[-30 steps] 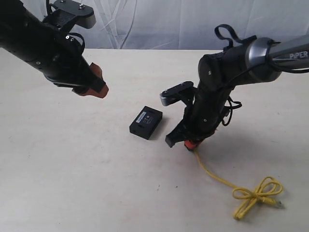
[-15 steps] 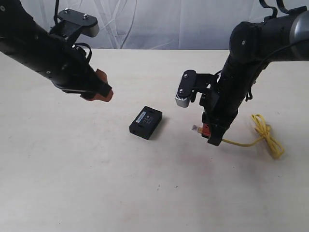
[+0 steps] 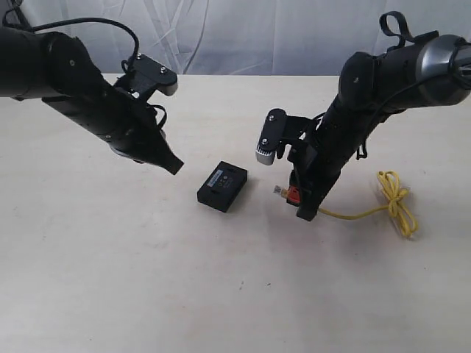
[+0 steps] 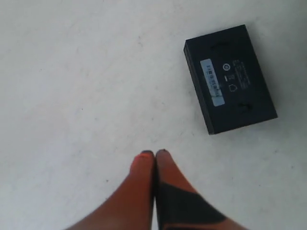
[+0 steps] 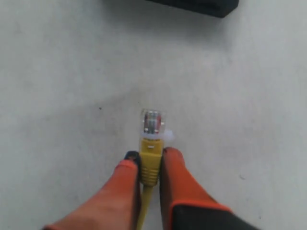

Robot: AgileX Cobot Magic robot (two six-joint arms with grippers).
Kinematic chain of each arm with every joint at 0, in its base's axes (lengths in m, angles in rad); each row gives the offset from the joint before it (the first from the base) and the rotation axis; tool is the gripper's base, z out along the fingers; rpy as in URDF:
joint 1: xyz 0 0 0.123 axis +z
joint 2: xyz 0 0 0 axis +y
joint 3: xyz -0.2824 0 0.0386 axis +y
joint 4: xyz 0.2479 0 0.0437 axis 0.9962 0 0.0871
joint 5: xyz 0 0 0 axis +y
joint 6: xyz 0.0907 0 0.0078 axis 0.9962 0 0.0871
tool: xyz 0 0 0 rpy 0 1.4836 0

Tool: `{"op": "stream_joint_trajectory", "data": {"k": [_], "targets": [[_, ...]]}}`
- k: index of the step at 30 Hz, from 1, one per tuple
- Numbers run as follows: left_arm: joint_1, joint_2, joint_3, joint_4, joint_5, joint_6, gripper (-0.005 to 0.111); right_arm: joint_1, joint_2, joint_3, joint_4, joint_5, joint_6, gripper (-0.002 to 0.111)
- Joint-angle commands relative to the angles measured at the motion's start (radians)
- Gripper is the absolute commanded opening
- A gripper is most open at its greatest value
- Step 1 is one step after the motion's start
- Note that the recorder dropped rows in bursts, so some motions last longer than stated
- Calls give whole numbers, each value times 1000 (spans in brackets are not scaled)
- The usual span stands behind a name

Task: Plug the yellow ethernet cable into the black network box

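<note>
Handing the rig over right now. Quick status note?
Left gripper: shut, empty, hovering short of the black network box.
Right gripper: shut on the yellow ethernet cable just behind its clear plug; plug points toward the box, gap between them.
Box lies flat on the table; so does the cable's knotted bundle.
Done: cable end grasped.
Left: line the plug up with the box and insert it.

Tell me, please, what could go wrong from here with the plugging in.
The right jaws pinch the yellow ethernet cable only behind its plug, which may tilt on contact. The black network box lies unheld, the left jaws shut and apart from it, so a push may slide it.
</note>
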Motion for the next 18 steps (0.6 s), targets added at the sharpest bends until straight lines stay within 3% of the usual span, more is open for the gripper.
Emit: {"op": "stream_joint_trajectory", "data": {"k": [1,14,18], "targets": [[0,82,-71,-20,20,68,0,-5,46,-69,63,14,-22,-1],[0,266,-265,-22,125,235,0,-1,157,-289,54,295,85,-1],[0,291,-295,-24,149,348,0,7,165,-310,47,309,120,-1]]}}
